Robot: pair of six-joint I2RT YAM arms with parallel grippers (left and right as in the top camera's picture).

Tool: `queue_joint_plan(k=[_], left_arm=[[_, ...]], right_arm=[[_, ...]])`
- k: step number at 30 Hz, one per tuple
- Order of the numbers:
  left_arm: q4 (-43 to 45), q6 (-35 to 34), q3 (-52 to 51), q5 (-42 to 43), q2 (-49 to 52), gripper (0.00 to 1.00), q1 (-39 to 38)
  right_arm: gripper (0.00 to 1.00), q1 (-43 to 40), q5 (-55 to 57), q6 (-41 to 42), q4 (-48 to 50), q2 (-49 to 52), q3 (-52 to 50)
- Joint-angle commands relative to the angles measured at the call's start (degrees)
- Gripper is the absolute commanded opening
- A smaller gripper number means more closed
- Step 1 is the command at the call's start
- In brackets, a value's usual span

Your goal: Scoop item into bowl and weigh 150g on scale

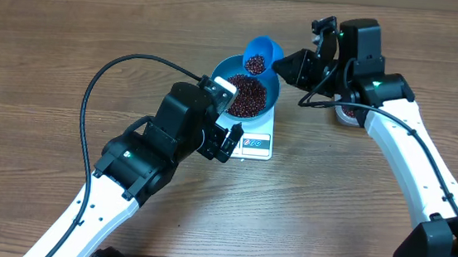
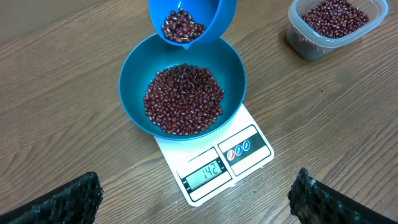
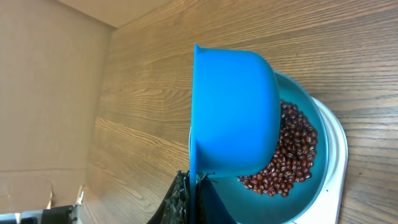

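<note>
The blue bowl [image 2: 134, 78] sat on the white scale [image 2: 249, 152], heaped with red-brown beans [image 2: 183, 99]. The scale's display edge faced 6 o'clock in the overhead view and read 142. The right hand [image 1: 288, 65] was clamped on the handle of a blue scoop [image 2: 221, 15]. The scoop's long axis ran from 4 o'clock to 10 o'clock. It was tipped over the bowl's 1 o'clock rim, with beans gathered at the low lip. The left hand [image 2: 193, 202] hung at the scale's 8 o'clock side, its fingers wide apart. A clear tub [image 2: 298, 43] of beans stood at 3 o'clock, and open bench [image 1: 46, 38] lay toward 9 o'clock.
</note>
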Motion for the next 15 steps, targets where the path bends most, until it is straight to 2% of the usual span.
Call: queue_joint_plan(k=[1, 6, 15], left_arm=[[0.5, -0.2, 1.5, 0.3, 0.1, 0.99, 0.2], [0.5, -0.2, 1.5, 0.2, 0.1, 1.00, 0.2], [0.5, -0.2, 1.5, 0.2, 0.1, 1.00, 0.2]], right_arm=[[0.04, 0.5, -2.4, -3.5, 0.3, -0.2, 0.2], [0.04, 2.7, -0.5, -15.7, -2.0, -0.2, 0.2], [0.04, 8.0, 19.6, -29.0, -6.9, -0.2, 0.2]])
